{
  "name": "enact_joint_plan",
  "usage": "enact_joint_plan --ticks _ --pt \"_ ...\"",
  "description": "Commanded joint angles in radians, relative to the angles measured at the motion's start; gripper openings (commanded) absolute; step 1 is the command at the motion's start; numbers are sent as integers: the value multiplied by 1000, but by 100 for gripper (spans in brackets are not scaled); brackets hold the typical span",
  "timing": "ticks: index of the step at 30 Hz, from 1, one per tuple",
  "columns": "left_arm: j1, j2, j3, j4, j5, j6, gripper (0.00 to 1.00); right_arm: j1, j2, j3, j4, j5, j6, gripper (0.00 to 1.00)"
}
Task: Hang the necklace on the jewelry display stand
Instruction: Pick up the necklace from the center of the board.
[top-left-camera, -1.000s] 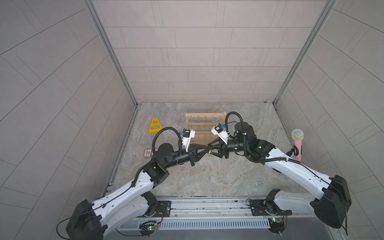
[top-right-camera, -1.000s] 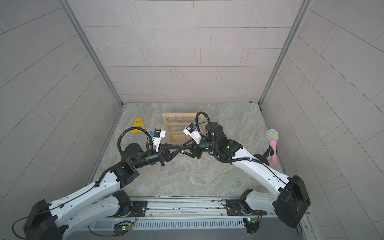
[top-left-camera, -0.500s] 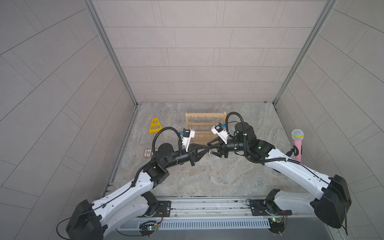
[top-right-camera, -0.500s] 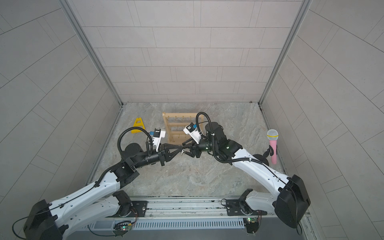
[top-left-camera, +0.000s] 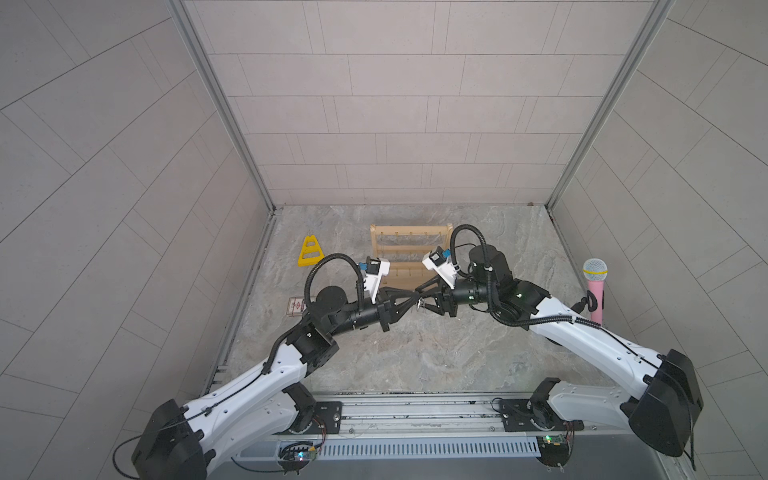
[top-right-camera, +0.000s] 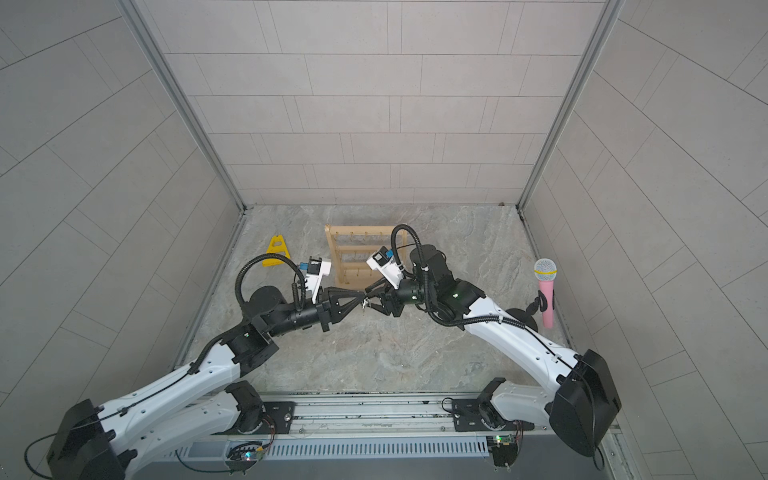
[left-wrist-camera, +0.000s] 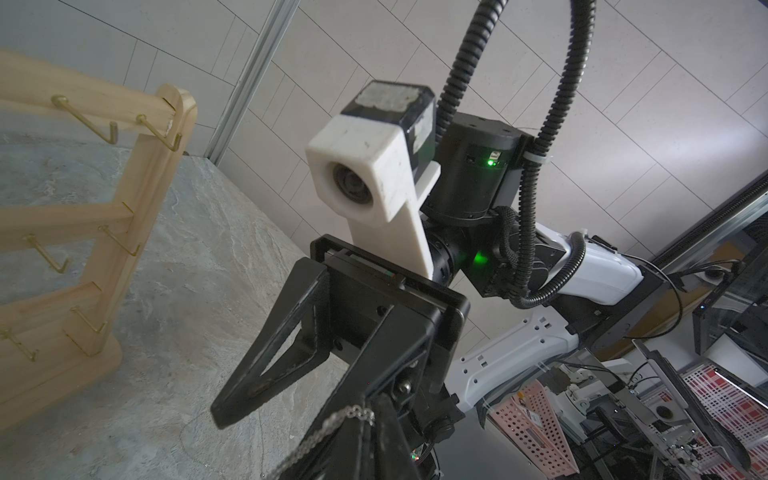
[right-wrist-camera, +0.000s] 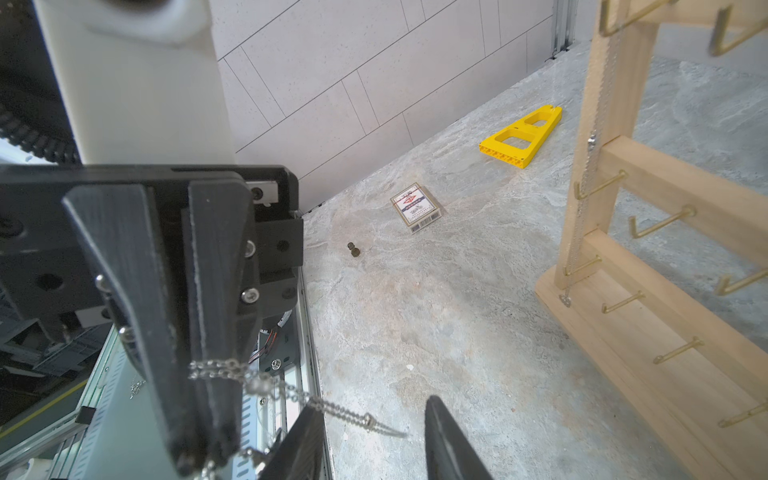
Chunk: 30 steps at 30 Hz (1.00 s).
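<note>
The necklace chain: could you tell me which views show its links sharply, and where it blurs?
Right wrist view: the necklace chain shows crisp links, its free end smeared. Left wrist view: links readable. Both top views: only a glint.

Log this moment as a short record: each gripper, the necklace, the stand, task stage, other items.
left gripper: shut on the necklace
right gripper: open, fingers either side of the chain, not gripping it
necklace: held off the table, in front of the stand
stand: upright, at the back
stage: necklace not yet hung; looks like a handover or regrasp
other items: yellow frame, card box, pink microphone
</note>
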Motion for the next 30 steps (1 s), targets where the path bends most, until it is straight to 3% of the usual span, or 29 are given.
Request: enact_joint_plan --ticks 1,30 --pt "6 -10 31 20 2 -9 8 3 -23 14 1 7 -17 42" --pt "7 -11 36 -5 -3 4 8 -6 -13 35 7 9 -13 40"
